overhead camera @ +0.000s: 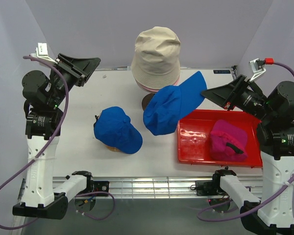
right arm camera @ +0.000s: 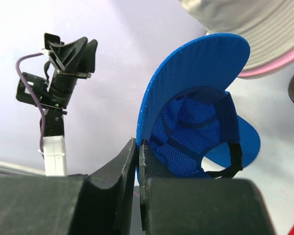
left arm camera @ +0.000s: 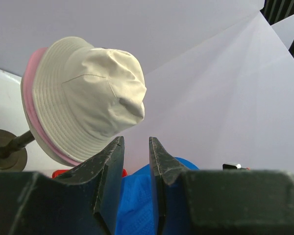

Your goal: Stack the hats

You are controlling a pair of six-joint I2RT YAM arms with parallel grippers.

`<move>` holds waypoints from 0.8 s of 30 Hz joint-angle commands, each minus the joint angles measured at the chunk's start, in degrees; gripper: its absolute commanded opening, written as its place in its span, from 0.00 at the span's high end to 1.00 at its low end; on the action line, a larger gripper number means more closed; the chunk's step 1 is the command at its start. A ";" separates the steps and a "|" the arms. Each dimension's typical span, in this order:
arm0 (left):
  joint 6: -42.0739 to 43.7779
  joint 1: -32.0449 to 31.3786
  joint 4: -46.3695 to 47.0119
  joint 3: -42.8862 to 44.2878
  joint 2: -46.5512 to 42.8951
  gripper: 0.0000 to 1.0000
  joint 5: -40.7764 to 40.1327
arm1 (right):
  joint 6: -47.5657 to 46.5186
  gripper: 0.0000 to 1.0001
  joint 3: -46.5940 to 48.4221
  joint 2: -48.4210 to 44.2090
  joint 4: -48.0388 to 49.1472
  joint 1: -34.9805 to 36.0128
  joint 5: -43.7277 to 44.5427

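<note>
A beige bucket hat (overhead camera: 156,54) sits over a light pink bucket hat (overhead camera: 146,88) on a stand at the back centre; both also show in the left wrist view, beige (left arm camera: 88,98) and pink (left arm camera: 32,93). My right gripper (overhead camera: 204,93) is shut on the brim of a bright blue cap (overhead camera: 164,110), which hangs tilted beside the stacked hats, its inside showing in the right wrist view (right arm camera: 196,117). A second blue cap (overhead camera: 118,129) sits on a wooden block left of centre. The magenta cap (overhead camera: 228,139) lies in the red tray (overhead camera: 191,147). My left gripper (overhead camera: 94,62) is raised at the back left, open and empty.
The stand's dark round base (overhead camera: 148,102) sits under the stacked bucket hats. The red tray takes up the right front of the white table (overhead camera: 78,156). Purple walls close in the back and both sides.
</note>
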 commanded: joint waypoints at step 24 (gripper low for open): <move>6.19 -0.26 -4.49 11.49 8.03 0.61 -9.01 | 4.80 0.92 1.35 13.09 27.14 44.59 36.90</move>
